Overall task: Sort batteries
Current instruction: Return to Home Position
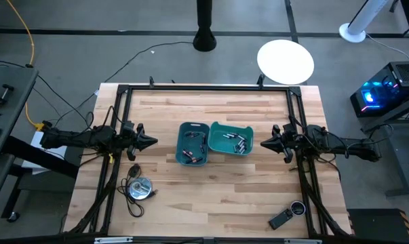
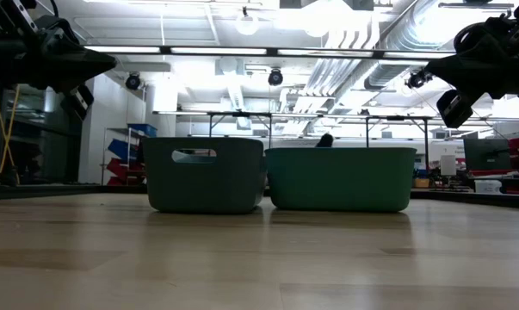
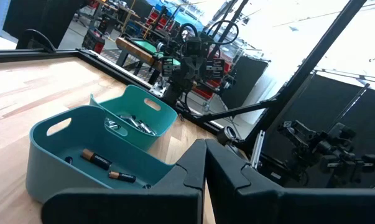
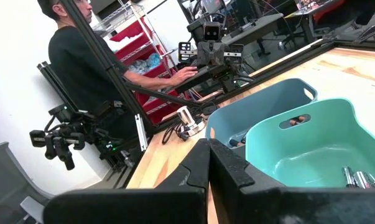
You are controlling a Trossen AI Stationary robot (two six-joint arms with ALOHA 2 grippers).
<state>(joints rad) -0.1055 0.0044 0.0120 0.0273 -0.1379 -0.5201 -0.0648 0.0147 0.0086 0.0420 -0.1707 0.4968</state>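
Observation:
Two teal bins stand side by side at the table's middle. The left, darker bin holds dark batteries with coppery ends. The right, lighter bin holds silvery batteries. My left gripper hovers shut above the table, left of the bins, empty. My right gripper hovers shut right of the bins, empty. In the low view both grippers hang well above the table.
A round silver disc with a black cable lies near the table's near left corner. A black remote-like device and a small round object lie near the near right corner. A person stands beyond the table's left side.

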